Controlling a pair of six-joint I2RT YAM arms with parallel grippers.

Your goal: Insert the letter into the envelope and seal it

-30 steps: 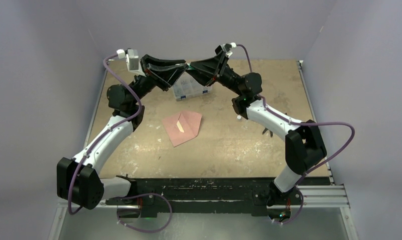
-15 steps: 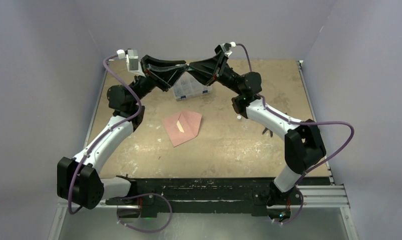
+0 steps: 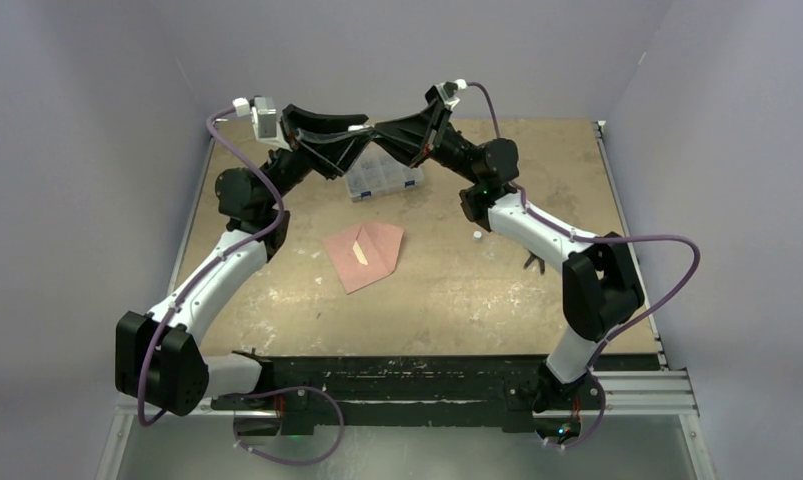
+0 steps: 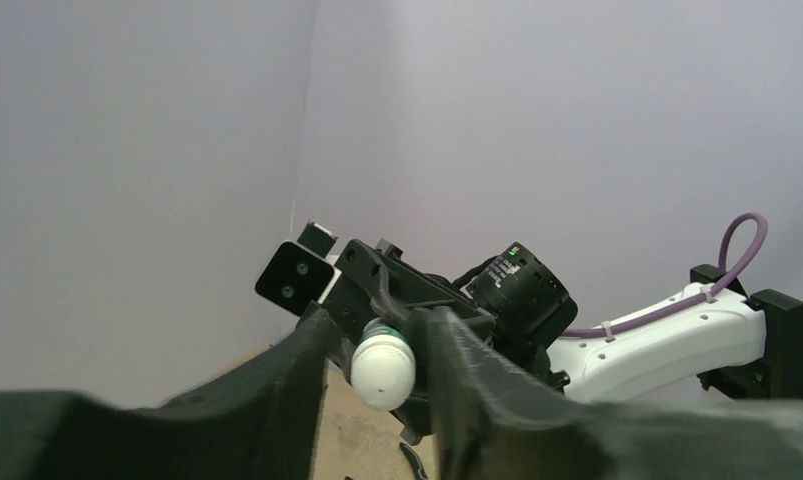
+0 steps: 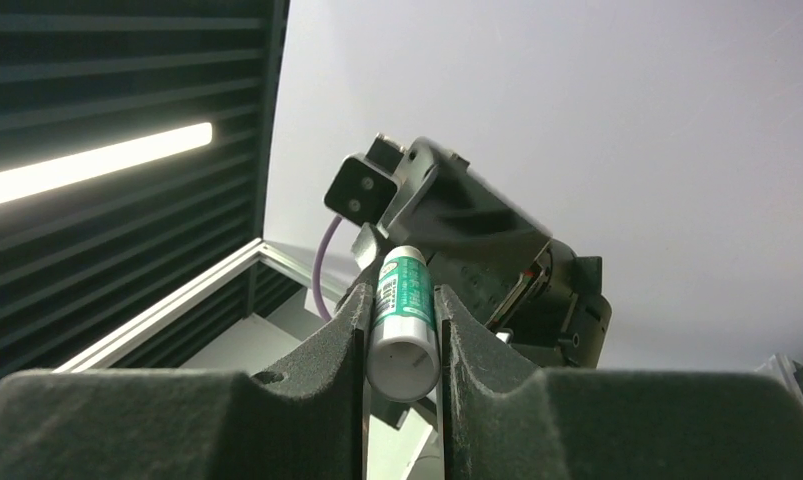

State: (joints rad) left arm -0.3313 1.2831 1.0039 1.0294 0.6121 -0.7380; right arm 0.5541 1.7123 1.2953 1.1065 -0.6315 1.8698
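Above the clear box [image 3: 382, 178], left gripper [image 4: 377, 350] opens around one glue stick and right gripper [image 5: 401, 330] pinches it; the envelope [image 3: 372, 258], letter [image 3: 360, 251] showing inside, lies before the box. A skewed pull could drop the stick

plain lilac walls [image 3: 97, 80] around a scuffed brown tabletop [image 3: 457, 290]

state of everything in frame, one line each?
envelope: flat on table, not held, flap state unclear.
letter: mostly hidden; pale sliver shows at envelope.
glue stick: airborne, gripped at one end.
left fingers: opening around glue stick.
right fingers: shut on glue stick.
compartment box: on table, lid unclear.
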